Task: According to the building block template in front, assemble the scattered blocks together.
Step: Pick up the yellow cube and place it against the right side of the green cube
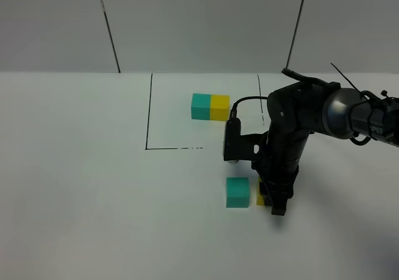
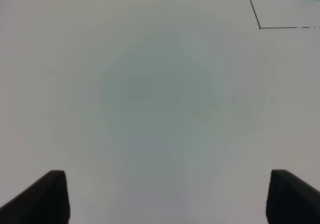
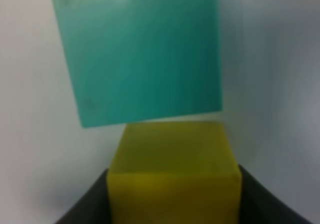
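The yellow cube (image 3: 172, 169) sits between the jaws of the right gripper (image 3: 172, 204), and the dark jaws press on its two sides, so they are clenched on it. In the high view only a small yellow part (image 1: 260, 197) shows, because the right gripper (image 1: 274, 202) stands over it, pointing down to the bench (image 1: 93, 199). Whether the cube rests on the bench or is a little above it, the pictures do not tell.

The teal cube (image 1: 237, 192) lies on the bench just beside the yellow one, on its left in the high view. In the right wrist view the teal cube (image 3: 140, 54) is turned a little against the yellow cube, with a thin pale strip between them.

The template (image 1: 210, 106), teal on the left and yellow on the right, lies farther back, inside the thin black lines (image 1: 149, 111), well apart from the two cubes.

The left gripper (image 2: 160, 199) is over bare bench. Its jaws are released, wide apart, with nothing between them.
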